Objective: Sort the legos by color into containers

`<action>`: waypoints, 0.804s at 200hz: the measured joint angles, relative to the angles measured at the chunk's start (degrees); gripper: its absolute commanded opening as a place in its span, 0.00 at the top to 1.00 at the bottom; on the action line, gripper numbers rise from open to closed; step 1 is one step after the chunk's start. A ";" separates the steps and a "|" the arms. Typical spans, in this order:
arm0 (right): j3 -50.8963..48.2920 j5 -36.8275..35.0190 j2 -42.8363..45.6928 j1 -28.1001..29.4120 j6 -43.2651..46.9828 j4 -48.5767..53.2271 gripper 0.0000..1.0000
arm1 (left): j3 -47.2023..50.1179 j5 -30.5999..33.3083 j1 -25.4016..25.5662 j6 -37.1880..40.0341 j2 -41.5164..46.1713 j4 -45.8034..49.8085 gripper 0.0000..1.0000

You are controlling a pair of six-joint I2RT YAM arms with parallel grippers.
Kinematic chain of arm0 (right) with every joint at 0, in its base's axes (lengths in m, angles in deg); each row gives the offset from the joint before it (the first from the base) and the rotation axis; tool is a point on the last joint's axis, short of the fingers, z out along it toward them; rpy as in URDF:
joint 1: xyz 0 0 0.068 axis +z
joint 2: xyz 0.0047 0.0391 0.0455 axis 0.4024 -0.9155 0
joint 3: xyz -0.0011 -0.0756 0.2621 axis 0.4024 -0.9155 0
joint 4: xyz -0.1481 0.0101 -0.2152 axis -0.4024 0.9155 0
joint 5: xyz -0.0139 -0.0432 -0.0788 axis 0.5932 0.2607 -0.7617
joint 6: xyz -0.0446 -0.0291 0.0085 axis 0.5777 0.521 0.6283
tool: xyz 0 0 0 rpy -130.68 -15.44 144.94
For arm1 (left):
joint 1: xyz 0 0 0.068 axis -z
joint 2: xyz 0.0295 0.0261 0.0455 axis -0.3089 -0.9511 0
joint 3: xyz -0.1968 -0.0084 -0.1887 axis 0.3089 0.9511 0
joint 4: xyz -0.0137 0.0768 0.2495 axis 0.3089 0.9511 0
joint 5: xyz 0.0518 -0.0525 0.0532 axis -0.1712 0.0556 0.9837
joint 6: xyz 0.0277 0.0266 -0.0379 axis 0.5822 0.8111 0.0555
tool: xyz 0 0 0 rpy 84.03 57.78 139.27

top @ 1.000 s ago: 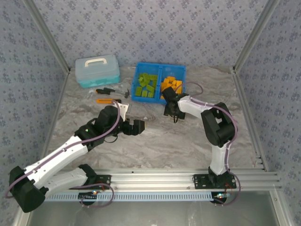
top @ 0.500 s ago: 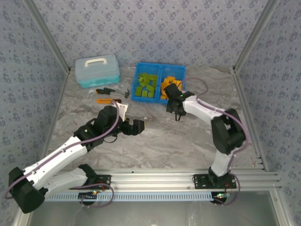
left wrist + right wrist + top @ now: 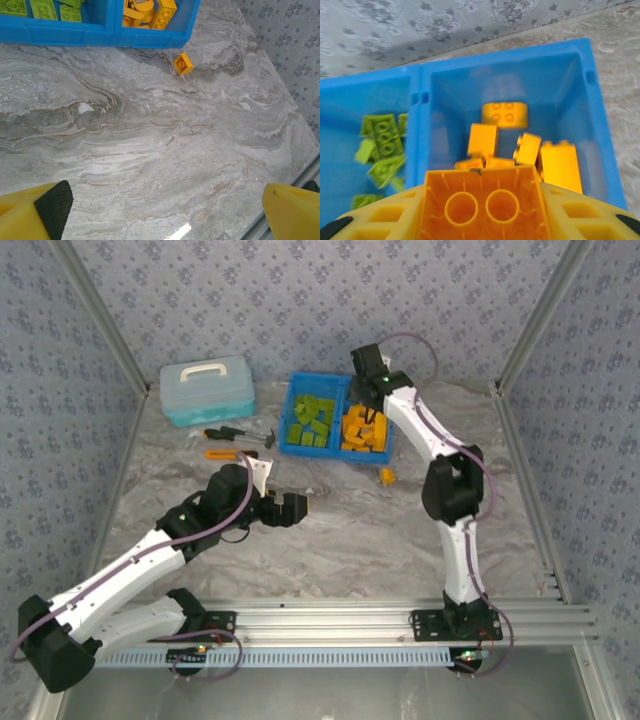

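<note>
The blue bin [image 3: 300,452] stands at the back of the table. Its left compartment holds green legos [image 3: 312,422] and its right one holds orange legos [image 3: 362,430]. My right gripper [image 3: 372,412] hangs over the right compartment. In the right wrist view it [image 3: 482,222] is shut on an orange brick [image 3: 482,200], hollow underside toward the camera, above the orange pile [image 3: 505,114]. One small orange brick [image 3: 388,476] lies loose on the table in front of the bin's right corner [image 3: 183,63]. My left gripper [image 3: 300,508] is open over bare table [image 3: 167,210].
A light-blue lidded case [image 3: 207,388] sits back left. An orange-and-black utility knife [image 3: 222,453] and other hand tools [image 3: 240,435] lie in front of it. Metal frame posts and patterned walls close in the sides.
My right arm has risen from the table in front of the bin and swung back over the orange compartment with the brick. A small orange brick now shows where it was. The left arm is still.
</note>
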 measured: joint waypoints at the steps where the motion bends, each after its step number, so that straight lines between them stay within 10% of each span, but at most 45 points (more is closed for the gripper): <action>1: 0.46 0.00 -0.37 -0.07 0.07 0.20 0.48 | 0.00 0.00 0.00 -0.02 0.00 0.00 0.01; 28: 14.88 0.46 -11.34 -1.53 2.75 6.05 0.27 | -0.02 0.00 0.13 -0.02 0.00 0.02 0.01; 80: 16.70 1.27 -6.95 -1.51 7.13 11.96 0.24 | -0.09 0.00 0.22 -0.02 -0.09 0.02 0.01; 161: -53.00 5.57 49.77 -0.26 12.17 -2.93 0.12 | -2.03 -0.09 0.39 0.22 -3.08 -0.22 0.01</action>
